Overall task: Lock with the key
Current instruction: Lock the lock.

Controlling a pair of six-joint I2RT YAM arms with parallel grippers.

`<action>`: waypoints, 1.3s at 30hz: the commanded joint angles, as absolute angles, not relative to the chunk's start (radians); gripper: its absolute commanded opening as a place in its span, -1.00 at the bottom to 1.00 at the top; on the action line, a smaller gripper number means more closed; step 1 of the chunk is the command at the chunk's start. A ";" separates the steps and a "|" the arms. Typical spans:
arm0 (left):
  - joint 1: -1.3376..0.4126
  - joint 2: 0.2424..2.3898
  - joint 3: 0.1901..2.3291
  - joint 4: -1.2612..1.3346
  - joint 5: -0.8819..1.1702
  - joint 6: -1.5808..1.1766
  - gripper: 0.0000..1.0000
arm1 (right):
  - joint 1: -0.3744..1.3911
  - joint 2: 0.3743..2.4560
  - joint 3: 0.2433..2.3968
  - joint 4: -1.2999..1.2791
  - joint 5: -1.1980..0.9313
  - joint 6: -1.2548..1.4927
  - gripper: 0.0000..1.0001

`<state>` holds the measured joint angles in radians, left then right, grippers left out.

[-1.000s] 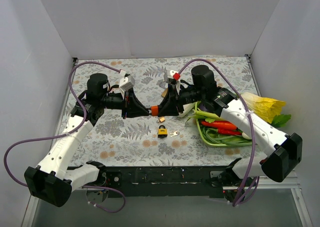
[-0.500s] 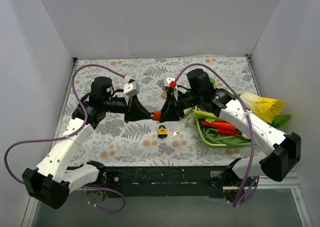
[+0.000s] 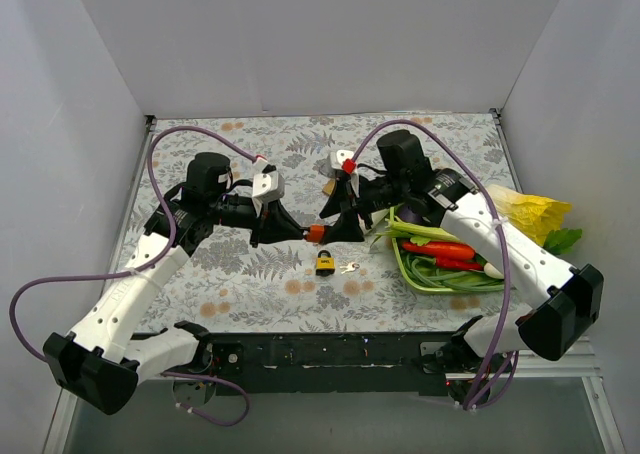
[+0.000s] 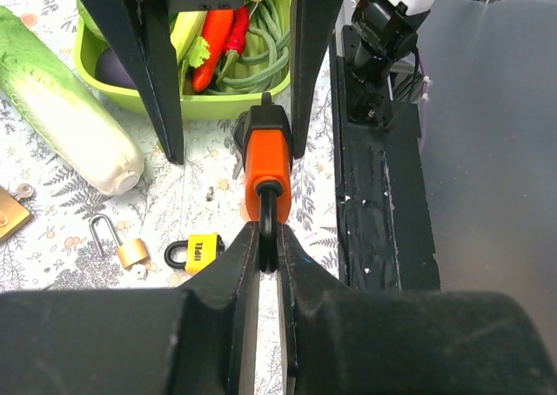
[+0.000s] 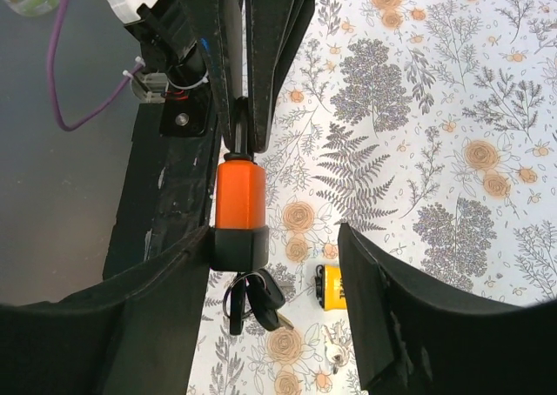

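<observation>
The left gripper (image 4: 268, 238) is pressed together on the black shackle (image 4: 268, 205) of the orange padlock (image 4: 265, 156) and holds it out sideways above the middle of the counter (image 3: 240, 274). The padlock's black far end points at the right gripper (image 5: 277, 247). That gripper's jaws stand well apart with the padlock's end between them. One jaw lies right against the black end cap, though the wrist view does not show whether it touches. The other jaw is clear of it, with the floral counter showing in the gap. A bunch of keys (image 5: 251, 304) hangs from that black end.

In the top view the two grippers meet nose to nose over the counter, closer to its near edge than its far one, with the orange padlock (image 3: 315, 233) bridging them.

Directly below, a yellow padlock (image 3: 325, 264) lies on the counter with a small key (image 3: 349, 268) just beside it on the right. A brass padlock (image 4: 130, 251) with a silver shackle lies near the yellow one.

Toward the counter's right edge sits a green tray (image 3: 410, 274) holding red chillies (image 3: 445, 251) and green beans (image 3: 440, 272). A napa cabbage (image 3: 530, 214) lies against the right edge beyond it.
</observation>
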<state>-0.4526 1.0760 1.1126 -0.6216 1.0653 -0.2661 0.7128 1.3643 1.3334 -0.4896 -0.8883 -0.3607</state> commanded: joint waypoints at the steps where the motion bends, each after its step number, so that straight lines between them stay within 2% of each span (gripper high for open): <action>1: -0.443 1.077 1.173 -0.667 1.068 -0.183 -1.00 | 0.707 1.376 1.397 -0.557 -0.894 -0.426 0.32; 3: -0.445 1.091 1.192 -0.689 1.068 -0.170 -1.00 | 0.707 1.382 1.397 -0.561 -0.897 -0.428 0.24; 12: -0.440 1.118 1.215 -0.698 1.074 -0.170 -1.00 | 0.724 1.401 1.391 -0.581 -0.885 -0.451 0.21; 13: -0.440 1.120 1.213 -0.695 1.074 -0.176 -1.00 | 0.727 1.401 1.390 -0.566 -0.878 -0.448 0.11; 14: -0.440 1.120 1.213 -0.684 1.072 -0.181 -1.00 | 0.729 1.399 1.388 -0.554 -0.874 -0.440 -0.17; 16: -0.437 1.120 1.207 -0.657 1.066 -0.218 -1.00 | 0.729 1.399 1.382 -0.537 -0.880 -0.423 -0.35; 20: -0.436 1.129 1.209 -0.634 1.034 -0.283 -1.00 | 0.739 1.397 1.370 -0.467 -0.876 -0.378 -0.97; 22: -0.423 1.134 1.209 -0.597 1.008 -0.342 -0.97 | 0.739 1.397 1.356 -0.430 -0.864 -0.344 -0.97; 23: -0.416 1.131 1.203 -0.582 0.994 -0.397 -0.78 | 0.738 1.399 1.355 -0.396 -0.856 -0.307 -0.97; 24: -0.394 1.121 1.195 -0.562 0.971 -0.452 -0.08 | 0.738 1.397 1.348 -0.368 -0.839 -0.278 -0.97; 27: -0.301 1.094 1.138 -0.395 0.928 -0.742 0.87 | 0.723 1.391 1.315 -0.235 -0.769 -0.137 -0.97; 29: -0.250 1.063 1.100 -0.258 0.860 -0.935 0.96 | 0.718 1.384 1.301 -0.163 -0.689 -0.075 -0.97; 34: -0.195 1.063 1.115 -0.189 0.693 -1.388 0.96 | 0.726 1.388 1.327 0.018 -0.495 0.072 -0.97; 39: -0.130 1.078 1.098 -0.201 0.637 -1.644 0.96 | 0.770 1.436 1.365 0.086 -0.332 0.115 -0.97</action>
<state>-0.1619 1.0920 1.1042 -0.2436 0.7250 -1.3201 0.7349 1.4097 1.2884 -0.0998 -0.4938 0.0265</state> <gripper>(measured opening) 0.981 0.339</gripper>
